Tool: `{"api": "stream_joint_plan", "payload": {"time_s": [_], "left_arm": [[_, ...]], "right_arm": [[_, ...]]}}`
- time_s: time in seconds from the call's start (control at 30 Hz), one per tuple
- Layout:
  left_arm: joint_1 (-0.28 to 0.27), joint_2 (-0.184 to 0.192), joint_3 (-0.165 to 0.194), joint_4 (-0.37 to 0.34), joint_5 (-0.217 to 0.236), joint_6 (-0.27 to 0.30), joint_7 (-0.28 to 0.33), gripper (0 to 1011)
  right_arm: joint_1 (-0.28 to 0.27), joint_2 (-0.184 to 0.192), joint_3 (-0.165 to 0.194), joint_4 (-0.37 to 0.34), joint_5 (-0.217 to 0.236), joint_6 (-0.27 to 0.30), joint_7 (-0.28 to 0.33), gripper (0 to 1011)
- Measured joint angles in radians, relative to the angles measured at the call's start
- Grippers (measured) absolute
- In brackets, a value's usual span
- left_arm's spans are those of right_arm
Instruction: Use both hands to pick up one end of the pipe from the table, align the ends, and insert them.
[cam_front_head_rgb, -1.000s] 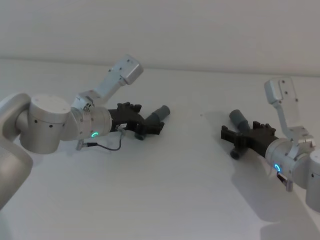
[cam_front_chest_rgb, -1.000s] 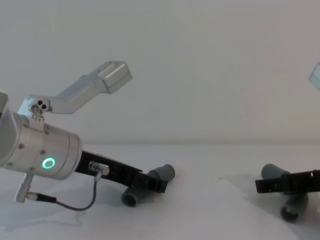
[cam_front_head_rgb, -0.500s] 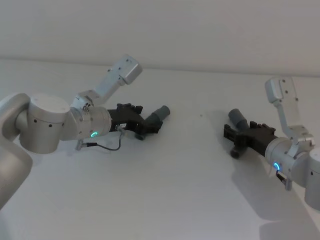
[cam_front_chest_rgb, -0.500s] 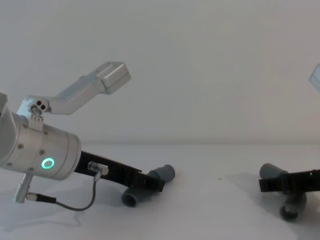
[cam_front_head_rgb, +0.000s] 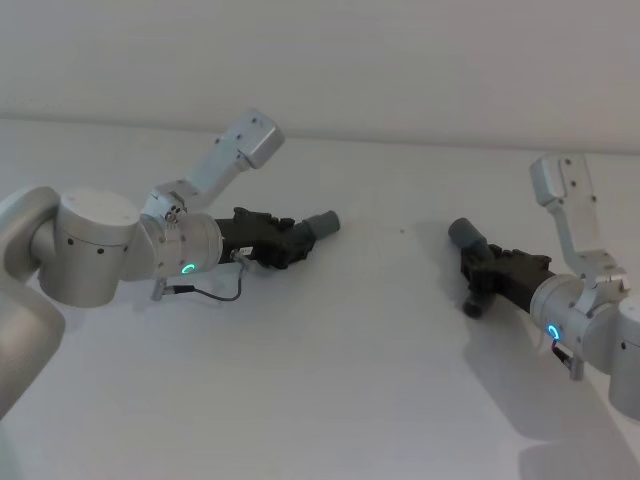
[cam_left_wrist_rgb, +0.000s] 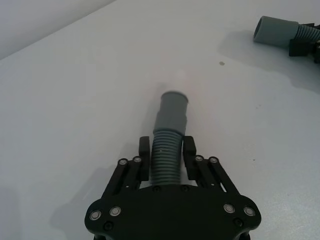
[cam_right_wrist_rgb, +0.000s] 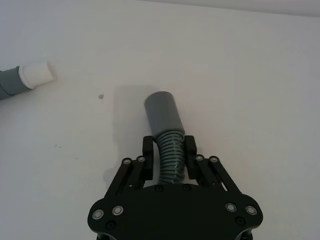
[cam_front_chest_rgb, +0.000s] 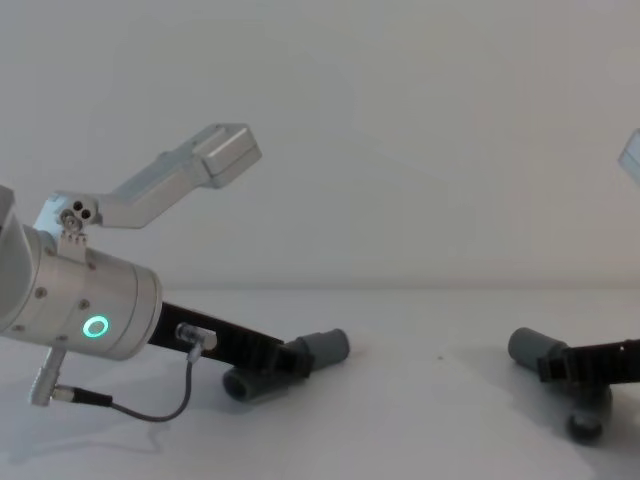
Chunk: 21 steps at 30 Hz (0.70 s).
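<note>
Head view, bench (cam_front_head_rgb: 330, 390): left gripper (cam_front_head_rgb: 290, 243), jaws clenched on the ribbed body of the left pipe piece (cam_front_head_rgb: 320, 224), its white-tipped cuff (cam_right_wrist_rgb: 37, 74) pointing toward the robot's right. Right gripper (cam_front_head_rgb: 482, 272), jaws clenched on the ribbed body of the right pipe piece (cam_front_head_rgb: 463, 235), its plain grey cuff (cam_left_wrist_rgb: 272, 30) pointing toward the robot's left. Both pieces low at the bench, the two cuffs well apart.

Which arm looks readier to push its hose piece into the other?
Probably left: the left pincer clamps the hose piece whose white tip points roughly toward the open cuff of the right pincer's piece.
</note>
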Motion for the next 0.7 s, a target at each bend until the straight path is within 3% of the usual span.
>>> {"api": "stream_joint_plan", "payload": {"time_s": [0.07, 0.17, 0.7], "left_arm": [[0.000, 0.000, 0.000, 0.000, 0.000, 0.000, 0.000, 364], [0.000, 0.000, 0.000, 0.001, 0.000, 0.000, 0.000, 306], [0.000, 0.002, 0.001, -0.002, 0.004, -0.003, 0.001, 302]], "right_arm": [[0.000, 0.000, 0.000, 0.000, 0.000, 0.000, 0.000, 329], [0.000, -0.001, 0.000, 0.001, 0.000, 0.001, 0.000, 267], [-0.002, 0.004, -0.001, 0.000, -0.005, -0.012, 0.004, 223]]}}
